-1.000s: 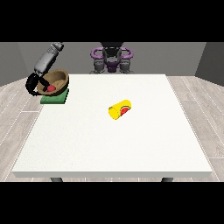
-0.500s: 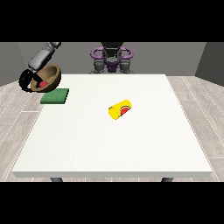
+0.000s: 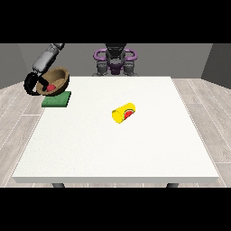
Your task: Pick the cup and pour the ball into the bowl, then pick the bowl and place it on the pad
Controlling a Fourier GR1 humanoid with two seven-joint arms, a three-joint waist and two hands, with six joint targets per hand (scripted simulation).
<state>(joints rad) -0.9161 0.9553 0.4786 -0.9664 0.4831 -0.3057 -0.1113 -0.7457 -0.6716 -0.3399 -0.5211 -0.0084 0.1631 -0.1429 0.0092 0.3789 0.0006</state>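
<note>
A: Where is the bowl?

B: The round brown wooden bowl is up off the table, at the view's upper left. It tilts, with its opening turned toward the camera and somewhat to the left. A small red ball lies inside it, low against the wall.

A: What holds it?

B: The black hand at the view's left, at the end of a grey arm that slants down from the top of the view. Its dark fingers curl round the bowl's left rim, so it is grasping the bowl.

A: And the pad?

B: The flat green square pad lies on the large white table near its far left corner, just below the bowl. The bowl's lower edge looks close above the pad's far edge; I cannot tell whether they touch.

A: The cup?

B: The yellow cylindrical cup lies on its side near the middle of the table, well apart from the pad. Its end toward the camera faces left, and a red print shows on its outer side.

A: The other hand?

B: I cannot find it. Only the robot's dark torso with purple rings shows behind the table's far edge.
</note>
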